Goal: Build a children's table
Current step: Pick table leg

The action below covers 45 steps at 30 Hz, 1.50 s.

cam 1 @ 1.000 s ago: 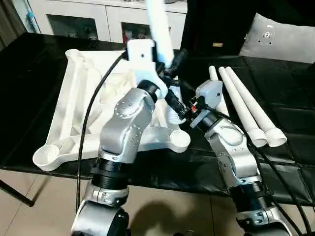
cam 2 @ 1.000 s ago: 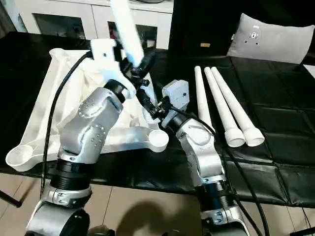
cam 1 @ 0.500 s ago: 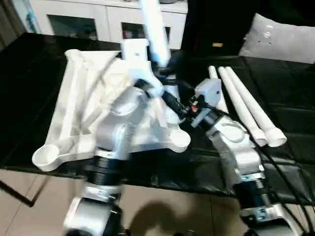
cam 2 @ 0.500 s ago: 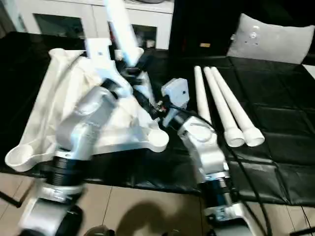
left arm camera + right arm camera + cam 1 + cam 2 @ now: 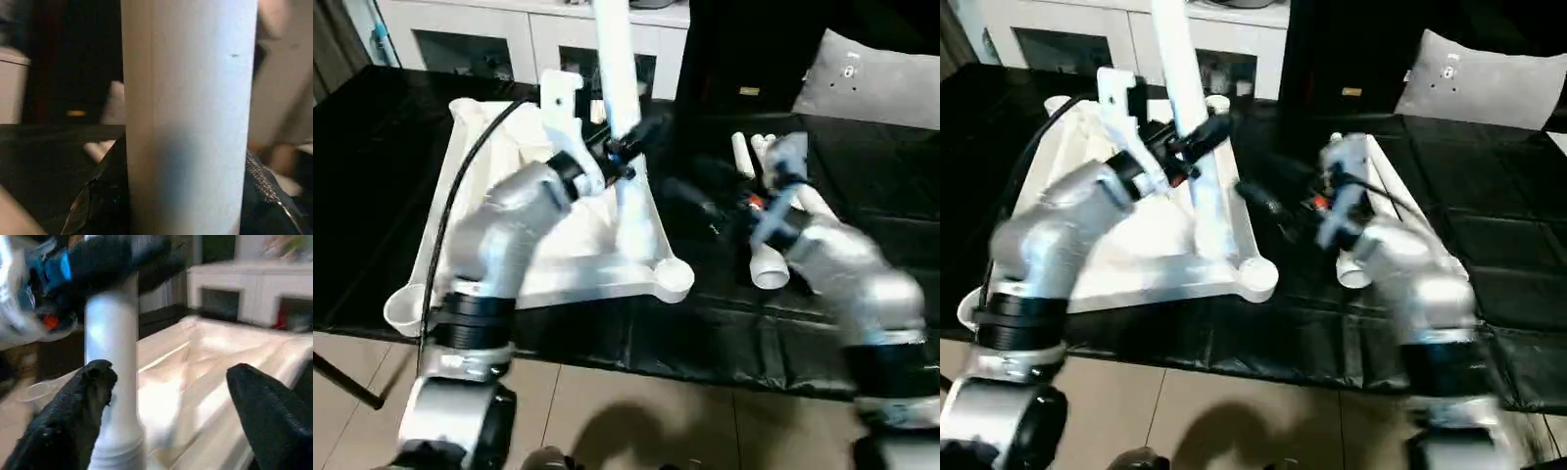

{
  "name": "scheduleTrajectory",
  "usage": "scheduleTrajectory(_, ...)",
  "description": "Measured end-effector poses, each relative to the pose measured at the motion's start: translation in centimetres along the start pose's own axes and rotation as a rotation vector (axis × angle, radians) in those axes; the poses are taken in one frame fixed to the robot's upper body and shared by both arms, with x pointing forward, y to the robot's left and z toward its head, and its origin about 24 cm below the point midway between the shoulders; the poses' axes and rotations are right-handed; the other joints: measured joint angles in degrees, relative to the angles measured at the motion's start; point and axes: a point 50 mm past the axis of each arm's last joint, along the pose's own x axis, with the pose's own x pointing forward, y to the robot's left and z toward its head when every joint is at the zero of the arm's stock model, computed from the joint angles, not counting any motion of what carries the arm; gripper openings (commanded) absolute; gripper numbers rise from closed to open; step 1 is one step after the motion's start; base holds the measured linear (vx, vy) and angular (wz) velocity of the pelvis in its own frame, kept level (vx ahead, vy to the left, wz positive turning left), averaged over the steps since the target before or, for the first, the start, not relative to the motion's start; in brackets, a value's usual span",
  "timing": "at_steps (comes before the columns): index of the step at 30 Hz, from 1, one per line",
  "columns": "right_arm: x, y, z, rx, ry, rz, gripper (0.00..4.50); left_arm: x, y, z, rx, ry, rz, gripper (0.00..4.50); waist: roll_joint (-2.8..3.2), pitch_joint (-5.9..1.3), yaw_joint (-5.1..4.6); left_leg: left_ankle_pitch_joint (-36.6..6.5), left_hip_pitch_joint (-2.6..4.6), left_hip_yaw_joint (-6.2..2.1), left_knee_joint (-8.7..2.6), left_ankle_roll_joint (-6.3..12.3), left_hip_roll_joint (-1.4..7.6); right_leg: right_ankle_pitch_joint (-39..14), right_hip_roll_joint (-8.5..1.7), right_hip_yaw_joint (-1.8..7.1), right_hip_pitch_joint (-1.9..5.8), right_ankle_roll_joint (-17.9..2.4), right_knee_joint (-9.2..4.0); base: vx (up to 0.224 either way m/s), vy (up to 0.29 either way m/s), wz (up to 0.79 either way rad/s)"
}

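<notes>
The children's table top (image 5: 509, 264) lies ribbed side up on the black table, with round sockets at its corners. One white leg (image 5: 619, 117) is held nearly upright in the air above the top's right side, and my left gripper (image 5: 625, 149) is shut on it about halfway up. This leg (image 5: 188, 117) is seen close up in the left wrist view. My right gripper (image 5: 168, 372) is open, its fingers (image 5: 73, 416) wide apart, a short way right of the leg (image 5: 112, 362) and off it. The other loose legs (image 5: 762, 157) lie behind my right arm.
A white cabinet (image 5: 499, 34) with glass doors stands behind the table. A grey cushion (image 5: 876, 73) lies at the back right. The black table's front edge (image 5: 636, 362) runs just beyond the near corner socket (image 5: 674, 279).
My right gripper has opened and pulled back to the right, away from the leg. The left arm has swung left and the leg it holds now stands straighter.
</notes>
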Motion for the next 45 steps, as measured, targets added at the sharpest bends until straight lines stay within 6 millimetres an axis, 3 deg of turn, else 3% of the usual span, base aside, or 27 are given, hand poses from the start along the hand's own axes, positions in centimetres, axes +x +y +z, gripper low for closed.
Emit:
scheduleTrajectory(9,-0.7,1.3,0.8,0.089,0.040,0.155,4.50,0.5,-1.7,1.6,-0.048,-0.010,-0.222,1.88,0.00,0.00,0.63,0.1,0.01,0.00,0.00,0.02,0.01,0.0,0.00,-0.01,0.02,0.0,0.00,0.000,0.000,0.00)
scheduleTrajectory(18,0.6,2.3,-0.2,0.089,0.138,0.176,4.50,1.2,-4.0,0.5,0.099,0.120,-0.366,1.88,0.00,0.00,0.64,0.0,0.00,-0.01,0.00,-0.33,0.03,0.1,0.00,-0.03,0.02,0.0,0.00,0.000,0.000,0.00)
scheduleTrajectory(22,0.9,2.4,-0.7,0.058,0.181,0.160,4.50,1.2,-4.1,0.2,0.146,0.156,-0.370,1.88,-0.01,0.00,0.59,0.1,-0.02,-0.01,0.00,-0.41,0.04,0.2,0.00,-0.04,0.02,0.0,0.00,0.000,0.000,0.00)
scheduleTrajectory(45,1.7,3.1,-1.3,0.106,0.165,0.207,2.45,1.6,-4.6,0.1,0.154,0.143,-0.372,1.88,-0.01,0.00,0.64,0.3,-0.06,-0.01,0.00,-0.44,0.07,0.3,0.00,-0.06,0.01,0.1,0.00,0.000,0.000,0.00)
